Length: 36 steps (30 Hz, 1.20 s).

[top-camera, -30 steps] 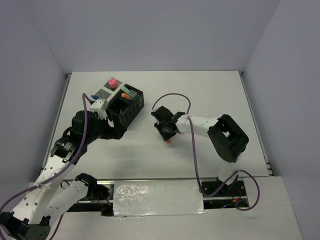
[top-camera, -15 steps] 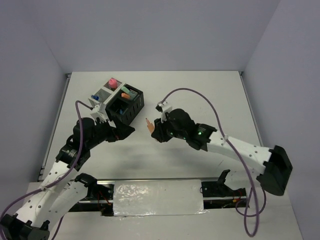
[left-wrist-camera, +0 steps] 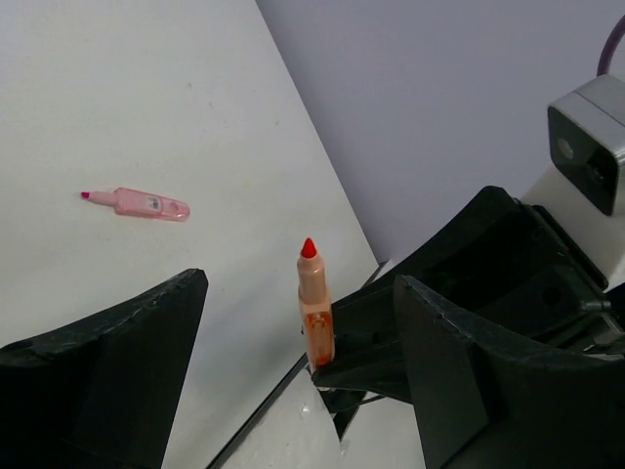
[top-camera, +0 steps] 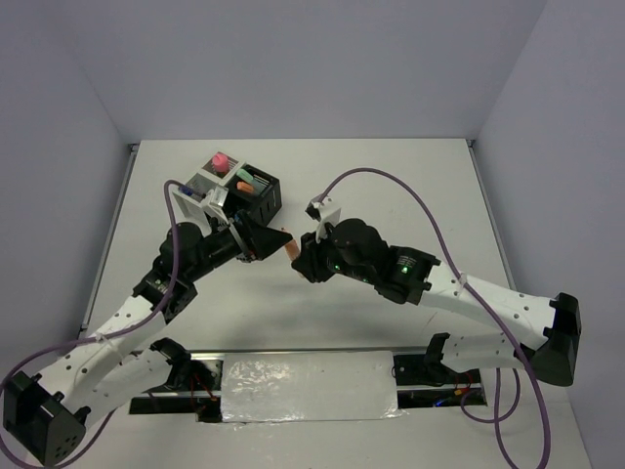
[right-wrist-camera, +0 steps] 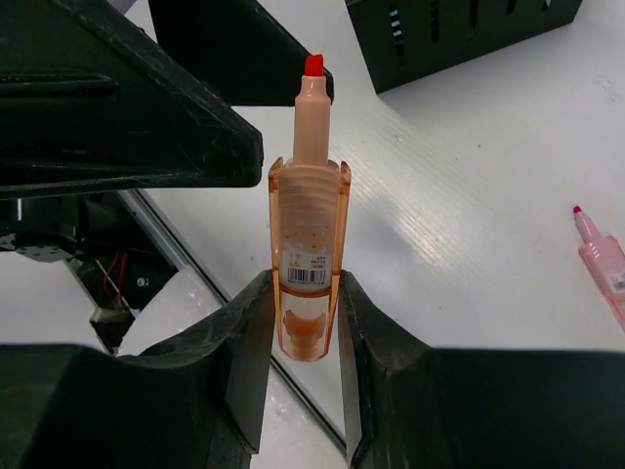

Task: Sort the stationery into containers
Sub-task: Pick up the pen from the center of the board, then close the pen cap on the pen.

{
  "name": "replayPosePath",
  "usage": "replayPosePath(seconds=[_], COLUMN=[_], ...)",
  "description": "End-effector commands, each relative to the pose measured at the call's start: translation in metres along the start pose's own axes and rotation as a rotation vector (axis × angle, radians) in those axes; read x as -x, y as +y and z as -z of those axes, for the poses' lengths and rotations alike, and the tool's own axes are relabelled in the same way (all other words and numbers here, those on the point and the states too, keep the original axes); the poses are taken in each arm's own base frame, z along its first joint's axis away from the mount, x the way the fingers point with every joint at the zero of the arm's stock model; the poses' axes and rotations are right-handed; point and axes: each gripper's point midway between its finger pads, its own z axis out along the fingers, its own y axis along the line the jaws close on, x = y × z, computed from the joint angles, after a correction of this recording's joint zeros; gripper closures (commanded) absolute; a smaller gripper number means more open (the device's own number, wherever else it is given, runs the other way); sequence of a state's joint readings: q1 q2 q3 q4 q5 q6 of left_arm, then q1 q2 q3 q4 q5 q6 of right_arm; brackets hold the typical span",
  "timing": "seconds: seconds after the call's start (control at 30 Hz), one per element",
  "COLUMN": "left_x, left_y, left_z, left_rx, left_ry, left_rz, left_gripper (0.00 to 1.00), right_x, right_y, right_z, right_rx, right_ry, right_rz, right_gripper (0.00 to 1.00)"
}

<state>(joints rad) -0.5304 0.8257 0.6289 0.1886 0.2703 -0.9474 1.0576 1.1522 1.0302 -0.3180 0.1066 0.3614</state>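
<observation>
An uncapped orange highlighter [right-wrist-camera: 307,256] is held off the table, red tip forward, with my right gripper [right-wrist-camera: 305,293] shut on its clear rear end. From above, the highlighter [top-camera: 289,244] hangs just right of my left gripper [top-camera: 262,239]. That left gripper [left-wrist-camera: 298,376] is open, and the highlighter [left-wrist-camera: 314,305] stands between its wide-apart fingers without touching them. The containers [top-camera: 239,191], black and white mesh bins, sit behind my left gripper. One holds a pink-capped bottle [top-camera: 220,158], another orange and green markers [top-camera: 247,182]. A pink highlighter [left-wrist-camera: 145,203] lies flat on the table.
The pink highlighter [right-wrist-camera: 602,260] lies close to the right of my right gripper, hidden under that arm from above. A black bin's wall [right-wrist-camera: 459,29] stands just beyond the orange tip. The table's near edge with its taped rail [top-camera: 308,386] runs below both arms.
My right arm has lifted the orange highlighter off the table and carried it left. My left gripper has swung from the bins rightward to meet it, and its jaws have narrowed slightly.
</observation>
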Motion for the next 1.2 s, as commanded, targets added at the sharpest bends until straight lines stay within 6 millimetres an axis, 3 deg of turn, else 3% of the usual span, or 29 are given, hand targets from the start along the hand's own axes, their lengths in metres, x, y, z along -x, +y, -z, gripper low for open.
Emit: replayPosePath(seconds=[0.0,0.2,0.37,0.47,0.6,0.73,0.77,0.93,1.03,1.07,1.1,1.13,1.17], left_x=[0.025,0.02,0.018,0.018,0.02,0.032,0.036,0.059,0.064,0.064,0.063,0.062,0.057], left_y=[-0.035,-0.027,-0.019,-0.018,-0.009,0.001,0.001,-0.013,-0.019,-0.022,-0.024,-0.027,-0.029], left_z=[-0.004,-0.012,-0.02,-0.021,-0.023,-0.022,-0.021,-0.011,-0.009,-0.009,-0.009,-0.009,-0.01], left_rx=[-0.105,-0.092,-0.066,-0.057,0.001,0.081,0.093,0.094,0.082,0.061,0.043,0.027,-0.005], left_ry=[-0.075,-0.058,-0.039,-0.04,-0.032,-0.079,-0.097,-0.186,-0.202,-0.207,-0.206,-0.204,-0.19], left_rz=[-0.051,-0.05,-0.052,-0.053,-0.071,-0.071,-0.07,-0.083,-0.066,-0.059,-0.057,-0.054,-0.05], left_gripper=[0.11,0.28,0.58,0.67,1.0,1.0,1.0,1.0,1.0,1.0,1.0,1.0,1.0], right_x=[0.022,0.021,0.019,0.017,0.011,-0.008,-0.021,-0.047,-0.046,-0.045,-0.038,-0.034,-0.025], right_y=[0.009,0.017,0.015,0.013,0.01,0.007,0.003,0.004,0.007,0.006,0.008,0.011,0.015], right_z=[0.011,0.009,0.006,0.004,0.005,0.005,0.004,0.006,0.012,0.013,0.019,0.021,0.028], right_rx=[0.002,0.015,-0.03,-0.06,-0.086,-0.087,-0.096,-0.088,-0.067,-0.067,-0.057,-0.036,-0.015], right_ry=[-0.054,-0.027,-0.013,0.003,0.022,0.056,0.081,0.119,0.098,0.089,0.062,0.046,0.016], right_rz=[-0.016,0.004,0.02,0.022,0.023,-0.007,-0.005,-0.025,-0.044,-0.053,-0.066,-0.073,-0.088], right_gripper=[1.0,1.0,1.0,1.0,1.0,1.0,1.0,1.0,0.71,0.44,0.34,0.11,0.05])
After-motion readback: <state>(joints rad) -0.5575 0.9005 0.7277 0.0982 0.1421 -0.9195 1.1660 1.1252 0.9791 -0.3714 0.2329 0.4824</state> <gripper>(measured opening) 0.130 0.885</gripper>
